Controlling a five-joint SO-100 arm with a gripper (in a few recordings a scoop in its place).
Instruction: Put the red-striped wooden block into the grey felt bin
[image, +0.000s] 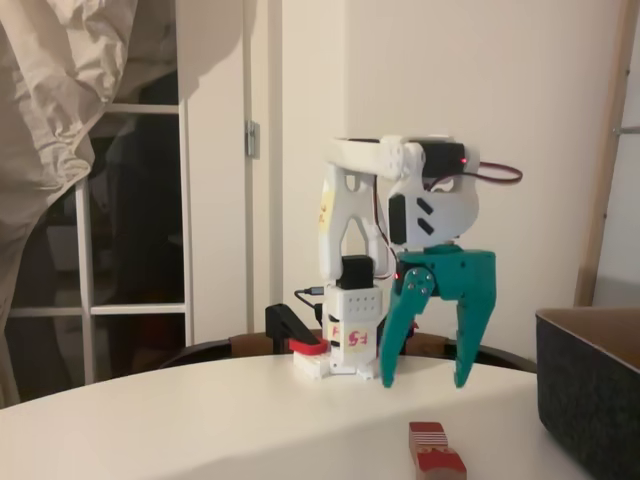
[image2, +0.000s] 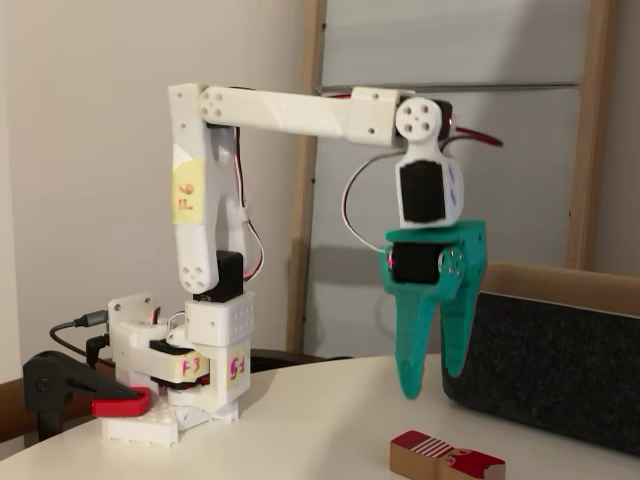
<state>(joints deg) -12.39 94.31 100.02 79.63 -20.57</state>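
Note:
The red-striped wooden block (image: 435, 450) lies flat on the white table near its front edge, and shows again as the block (image2: 445, 457) with its striped half to the left. My teal gripper (image: 425, 378) hangs above and behind it, fingers pointing down and spread apart, open with nothing between them. In the other fixed view the gripper (image2: 432, 382) hovers a little above the table, behind the block. The grey felt bin (image: 590, 385) stands at the right edge; its dark wall (image2: 560, 365) is just right of the gripper.
The arm's white base (image: 345, 345) is fixed at the table's far edge with a red-and-black clamp (image: 300, 335) beside it. A wooden chair back (image2: 560, 285) shows behind the arm's base. Bare table surface (image: 200, 420) stretches to the left.

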